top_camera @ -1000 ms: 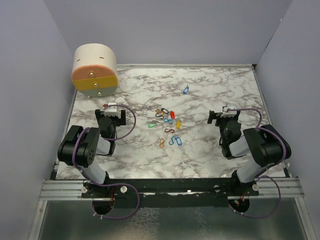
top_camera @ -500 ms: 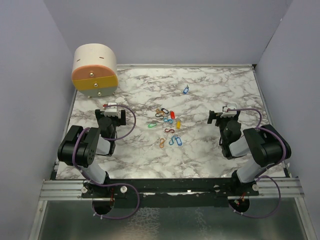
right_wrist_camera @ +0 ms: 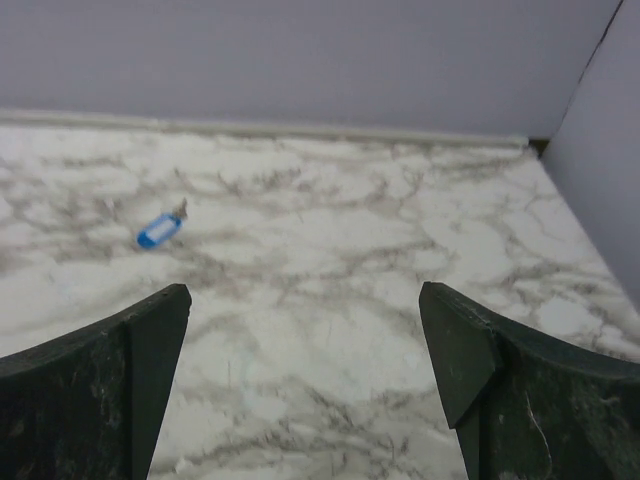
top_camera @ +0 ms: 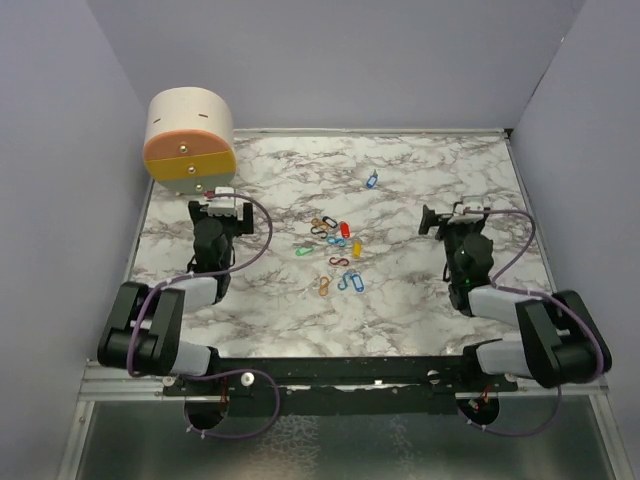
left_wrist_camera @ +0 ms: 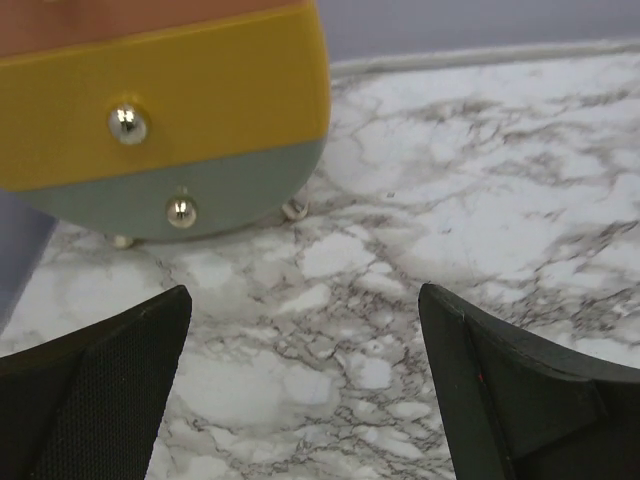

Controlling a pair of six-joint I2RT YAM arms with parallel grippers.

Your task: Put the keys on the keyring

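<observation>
Marble table (top_camera: 420, 300). Drawer unit (top_camera: 190, 142) at 10 o'clock corner. Left gripper (left_wrist_camera: 303, 330) at 9 o'clock of pile, right gripper (right_wrist_camera: 303, 330) at 3 o'clock; both spread wide, empty. Keys (top_camera: 338, 255) clustered mid-table; stray blue key (top_camera: 372, 181) at 1 o'clock of cluster. Likely featherlight, rigid, slick plastic; pinch flat tag body. Keyring indistinguishable among tiny loops; overlaps unclear.

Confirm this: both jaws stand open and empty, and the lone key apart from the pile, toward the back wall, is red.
The lone key is blue, not red; the right wrist view shows it. Both jaws do stand open and empty.
</observation>
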